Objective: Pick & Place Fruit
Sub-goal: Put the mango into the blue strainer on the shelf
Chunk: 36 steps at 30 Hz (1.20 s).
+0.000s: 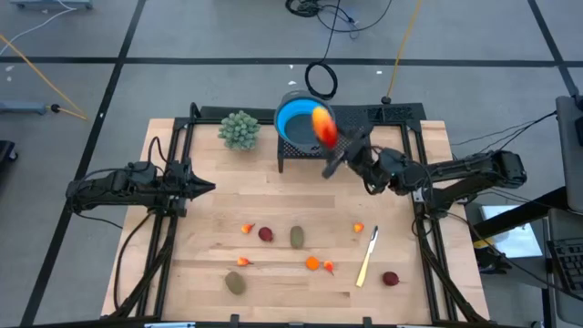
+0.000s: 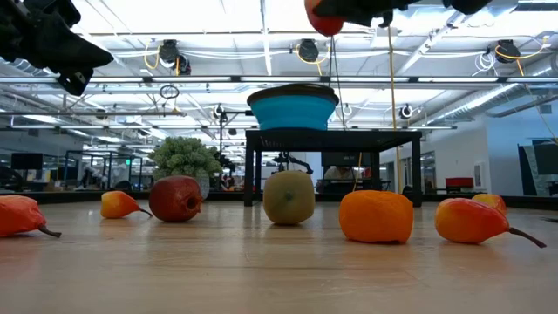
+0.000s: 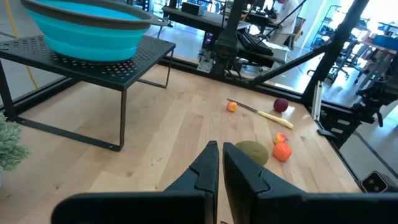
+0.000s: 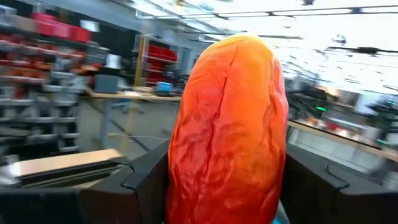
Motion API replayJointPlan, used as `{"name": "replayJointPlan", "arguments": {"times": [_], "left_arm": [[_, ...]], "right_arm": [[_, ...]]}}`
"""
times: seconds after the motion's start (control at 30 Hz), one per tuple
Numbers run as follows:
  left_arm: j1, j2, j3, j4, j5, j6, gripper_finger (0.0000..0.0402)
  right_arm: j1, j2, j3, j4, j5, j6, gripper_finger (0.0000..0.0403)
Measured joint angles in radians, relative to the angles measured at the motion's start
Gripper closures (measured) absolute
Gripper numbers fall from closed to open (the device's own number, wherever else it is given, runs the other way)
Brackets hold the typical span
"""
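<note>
Left tool (image 1: 208, 189) sits pinched shut over the left edge of the light wooden surface (image 1: 291, 282), just waiting; moving right, the round blue collapsible bowl (image 1: 293, 119) sits on its black mesh stand (image 1: 305, 155), and the right tool (image 1: 330, 146) is clamped on the big elongated red-orange toy fruit (image 1: 323, 125), which hangs over the bowl's right rim; I'd say centre it over the bowl and lower a bit before letting go, so it doesn't bounce out.

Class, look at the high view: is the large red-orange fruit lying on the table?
No: the right gripper holds the red-orange fruit above the blue bowl.
</note>
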State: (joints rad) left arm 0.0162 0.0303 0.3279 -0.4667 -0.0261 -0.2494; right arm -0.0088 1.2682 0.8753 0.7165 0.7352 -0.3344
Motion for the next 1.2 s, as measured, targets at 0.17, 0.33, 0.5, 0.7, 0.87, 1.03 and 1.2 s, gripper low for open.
{"name": "replayJointPlan", "arguments": {"times": [0.17,0.33,0.5,0.7,0.87,1.03,1.2], "left_arm": [[0.000,0.000,0.000,0.001,-0.027,-0.065,0.0380],[0.000,0.000,0.000,0.001,-0.064,-0.105,0.0380],[0.000,0.000,0.000,0.001,-0.113,-0.119,0.0380],[0.000,0.000,0.000,0.000,-0.133,-0.120,0.0380],[0.000,0.000,0.000,0.000,-0.134,-0.131,0.0380],[0.000,0.000,0.000,0.000,-0.134,-0.130,0.0380],[0.000,0.000,-0.001,0.000,-0.135,-0.126,0.0380]], "right_arm": [[-0.085,0.001,0.050,-0.018,0.001,0.016,0.0166],[-0.161,0.000,0.177,-0.173,-0.003,0.141,0.0166],[-0.205,0.046,0.346,-0.460,-0.005,0.277,0.0165],[-0.238,0.133,0.521,-0.658,-0.082,0.331,0.0165],[-0.266,0.206,0.572,-0.726,-0.116,0.335,0.0165],[-0.298,0.259,0.574,-0.758,-0.217,0.378,0.0165],[-0.327,0.307,0.574,-0.842,-0.295,0.453,0.0165]]}}
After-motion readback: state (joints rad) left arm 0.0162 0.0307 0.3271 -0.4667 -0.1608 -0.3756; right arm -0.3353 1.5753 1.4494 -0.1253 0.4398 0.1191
